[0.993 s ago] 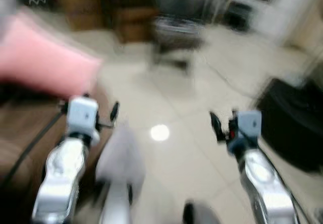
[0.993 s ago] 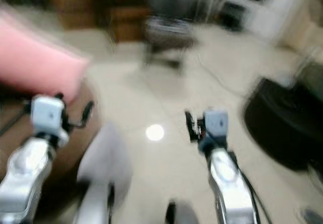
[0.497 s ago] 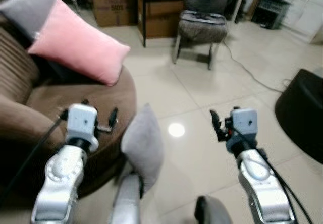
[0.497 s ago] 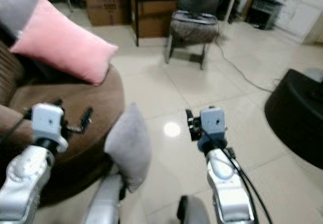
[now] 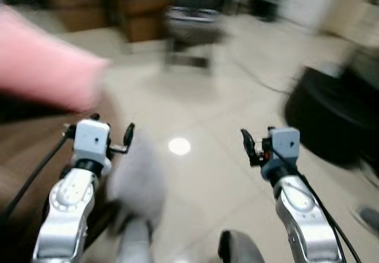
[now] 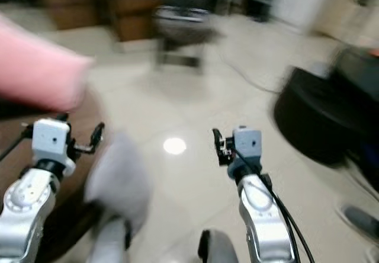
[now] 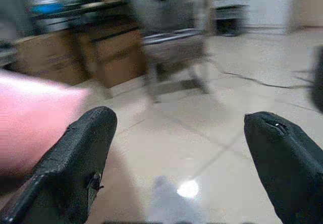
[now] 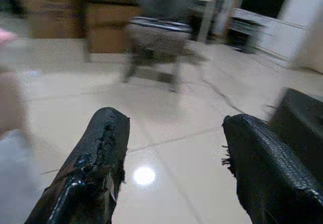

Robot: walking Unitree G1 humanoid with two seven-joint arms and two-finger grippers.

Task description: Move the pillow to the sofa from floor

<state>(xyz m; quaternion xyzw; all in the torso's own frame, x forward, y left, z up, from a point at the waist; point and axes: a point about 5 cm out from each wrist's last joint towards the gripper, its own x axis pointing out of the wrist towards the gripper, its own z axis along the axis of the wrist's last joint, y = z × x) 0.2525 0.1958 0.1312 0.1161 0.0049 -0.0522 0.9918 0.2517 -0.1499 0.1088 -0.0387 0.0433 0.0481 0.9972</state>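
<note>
Frames motion-blurred. Grey pillow (image 5: 137, 177) stands on the tiled floor (image 5: 225, 109), leaning against the brown sofa (image 5: 29, 150), just beside and below the left gripper (image 5: 112, 140). Pink pillow (image 5: 47, 73) already on the sofa. Left gripper spread, empty; right gripper (image 5: 251, 147) spread, empty, over bare floor, well apart from the pillow. Step in hand, judged: approach. Best to settle the body first, square to the pillow, lower both grippers either side and pinch soft bulk, not a corner
</note>
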